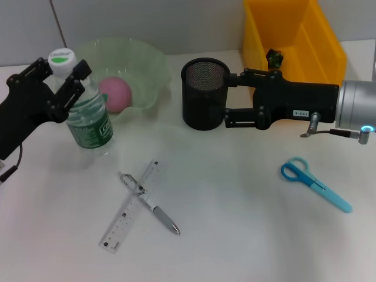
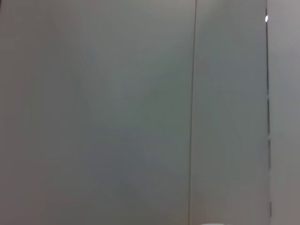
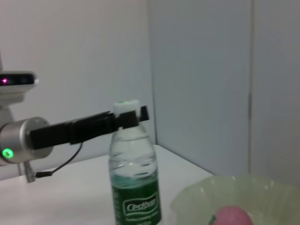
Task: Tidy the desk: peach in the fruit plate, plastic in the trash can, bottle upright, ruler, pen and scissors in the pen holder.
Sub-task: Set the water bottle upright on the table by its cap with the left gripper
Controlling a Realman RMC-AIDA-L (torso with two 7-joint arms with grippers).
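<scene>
The bottle (image 1: pixel 88 120) (image 3: pixel 135 183) is held upright at the left. My left gripper (image 1: pixel 63 73) (image 3: pixel 131 117) is shut on its neck just under the white cap. The peach (image 1: pixel 114 94) (image 3: pixel 232 218) lies in the fruit plate (image 1: pixel 150 64) (image 3: pixel 197 197). My right gripper (image 1: pixel 228 100) is open, fingertips at the right wall of the pen holder (image 1: pixel 202 103). The ruler (image 1: pixel 130 208) and the pen (image 1: pixel 154 208) lie crossed at the front. The scissors (image 1: pixel 314 182) lie at the right. A small dark crumpled piece, apparently the plastic (image 1: pixel 274 57), sits in the trash can (image 1: pixel 320 47).
The trash can stands at the back right, close behind my right arm. The left wrist view shows only a grey wall. A cable hangs under the right wrist (image 1: pixel 329 132).
</scene>
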